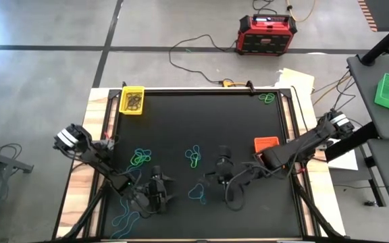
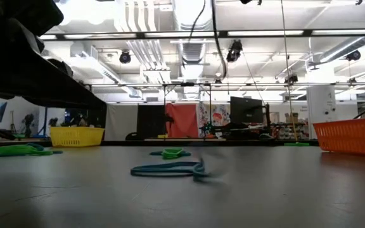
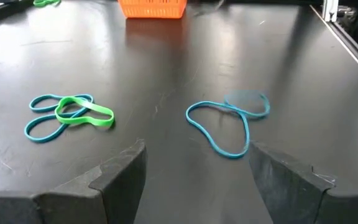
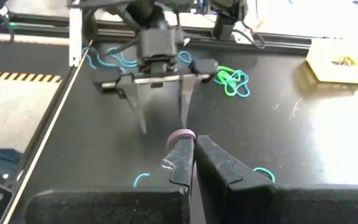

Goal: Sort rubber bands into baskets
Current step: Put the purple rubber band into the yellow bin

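The yellow basket [image 1: 132, 100] holds dark bands; beside the orange basket [image 1: 266, 144] my right gripper [image 4: 190, 149] pinches a purple band [image 4: 182, 135], left gripper [image 3: 194, 165] spread

overhead, table-level, two near wrist views, perhaps overlapping

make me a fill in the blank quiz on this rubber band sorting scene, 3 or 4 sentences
1. The right gripper is shut on a small ____ rubber band.
2. The left gripper is ____, with a teal rubber band lying on the mat ahead of it.
3. The basket at the mat's far left corner, with dark bands inside, is ____.
4. The basket nearest the right arm is ____.

Missing words: purple; open; yellow; orange
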{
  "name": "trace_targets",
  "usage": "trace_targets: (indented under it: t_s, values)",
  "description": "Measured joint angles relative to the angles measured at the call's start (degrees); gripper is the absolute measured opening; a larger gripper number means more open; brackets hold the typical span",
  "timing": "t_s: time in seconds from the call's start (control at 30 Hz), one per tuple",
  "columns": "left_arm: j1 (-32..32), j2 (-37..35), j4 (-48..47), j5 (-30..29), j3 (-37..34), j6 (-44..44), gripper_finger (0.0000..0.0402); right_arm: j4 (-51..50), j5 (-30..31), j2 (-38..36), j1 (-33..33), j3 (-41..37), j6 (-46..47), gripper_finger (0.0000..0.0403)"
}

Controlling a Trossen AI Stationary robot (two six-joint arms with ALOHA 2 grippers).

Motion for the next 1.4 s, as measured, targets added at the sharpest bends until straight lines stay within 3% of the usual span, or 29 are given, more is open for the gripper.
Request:
trace_targets:
  t_s: [0.5,0.73,0.9,1.07,1.17,1.4]
  values:
    - [0.07,3.35,4.60,-2.23,0.02,0.02,0.0262,-4.14,4.54,12.24,-5.83,-3.16,9.29,0.0009]
    - [1.27,3.98,6.36,-4.24,0.02,0.11,0.0262,-4.74,-3.03,17.28,-5.95,-3.14,11.90,0.0021]
    - [3.06,3.98,10.43,-3.90,0.02,0.75,0.0262,-8.73,-4.81,17.61,-5.94,-3.14,14.12,0.0057]
    - [6.40,3.98,14.78,3.33,1.26,5.29,0.0262,-12.50,-7.32,14.51,-5.94,-3.07,15.60,0.0117]
    - [9.79,4.95,14.76,8.95,4.15,7.68,0.0262,-14.80,-9.45,12.24,-5.92,-3.07,16.97,0.0153]
    - [15.72,13.52,10.99,10.56,14.89,13.11,0.0262,-24.34,-9.53,7.65,-4.67,-3.07,20.58,0.0210]
